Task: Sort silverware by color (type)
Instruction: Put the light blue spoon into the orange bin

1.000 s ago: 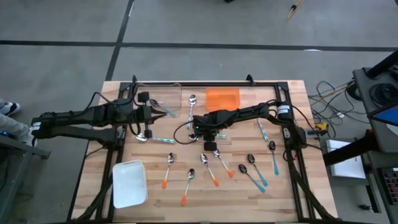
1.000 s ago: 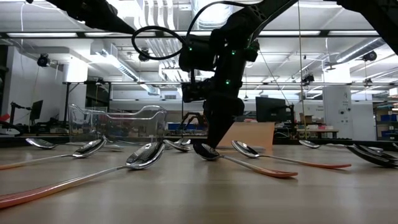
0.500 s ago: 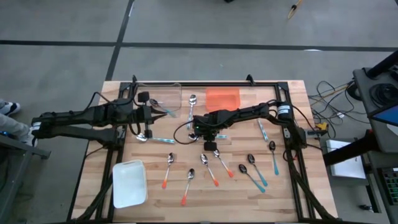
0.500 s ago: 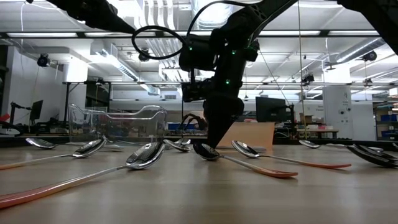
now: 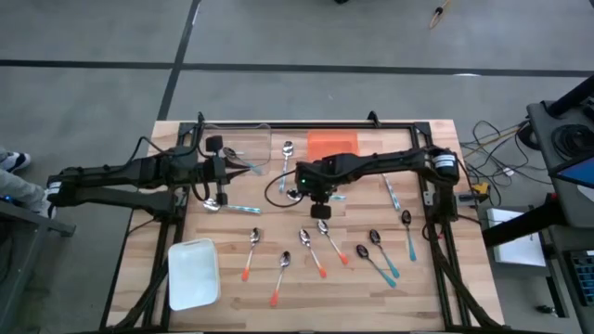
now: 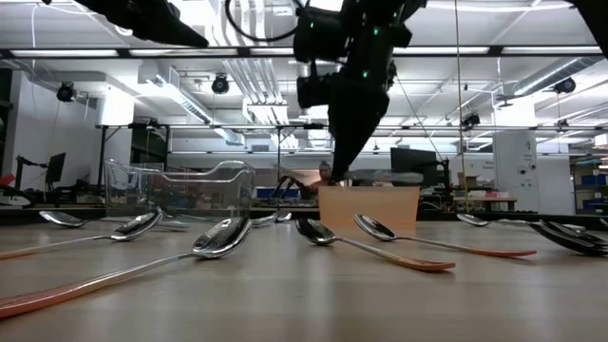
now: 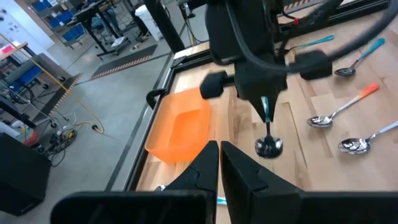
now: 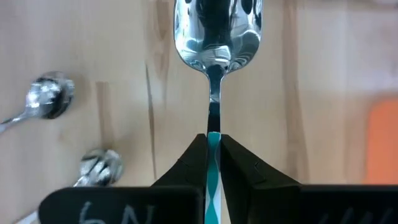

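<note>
Glossy teal-handled spoon, pinched in right hand

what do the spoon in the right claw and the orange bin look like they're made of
The spoon in the right claw: its bowl looks like polished metal, mirror-bright with reflections in it; the teal handle looks like smooth plastic, though a coating cannot be ruled out. The orange bin: probably moulded plastic, one even colour with rounded edges and a soft sheen.
</note>
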Controlling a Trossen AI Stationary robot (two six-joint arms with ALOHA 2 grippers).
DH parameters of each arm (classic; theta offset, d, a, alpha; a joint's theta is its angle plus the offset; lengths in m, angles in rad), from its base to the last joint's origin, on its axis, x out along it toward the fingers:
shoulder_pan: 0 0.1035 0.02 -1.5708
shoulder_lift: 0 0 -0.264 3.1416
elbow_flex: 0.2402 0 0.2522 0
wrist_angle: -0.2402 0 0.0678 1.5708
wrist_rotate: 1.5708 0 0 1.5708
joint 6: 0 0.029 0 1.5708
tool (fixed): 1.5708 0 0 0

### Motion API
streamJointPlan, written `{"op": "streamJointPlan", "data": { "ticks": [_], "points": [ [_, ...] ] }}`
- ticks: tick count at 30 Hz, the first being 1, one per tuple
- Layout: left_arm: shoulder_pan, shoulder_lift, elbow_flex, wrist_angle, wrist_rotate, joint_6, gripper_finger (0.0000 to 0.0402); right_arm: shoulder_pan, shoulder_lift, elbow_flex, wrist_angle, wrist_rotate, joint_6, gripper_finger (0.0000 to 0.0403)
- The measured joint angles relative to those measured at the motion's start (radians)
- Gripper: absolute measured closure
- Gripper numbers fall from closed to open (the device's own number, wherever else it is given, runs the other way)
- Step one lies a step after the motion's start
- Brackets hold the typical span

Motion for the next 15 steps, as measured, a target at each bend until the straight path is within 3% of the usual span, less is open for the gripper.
{"op": "streamJointPlan", "data": {
  "ticks": [8,15],
  "points": [
    [0.000,0.000,0.000,0.008,0.000,0.000,0.0402,-0.037,0.013,0.165,-0.304,0.161,-0.083,0.0388],
    [0.000,0.000,0.000,0.009,0.000,0.000,0.0402,-0.148,0.014,0.244,-0.397,0.238,-0.159,0.0388]
  ]
}}
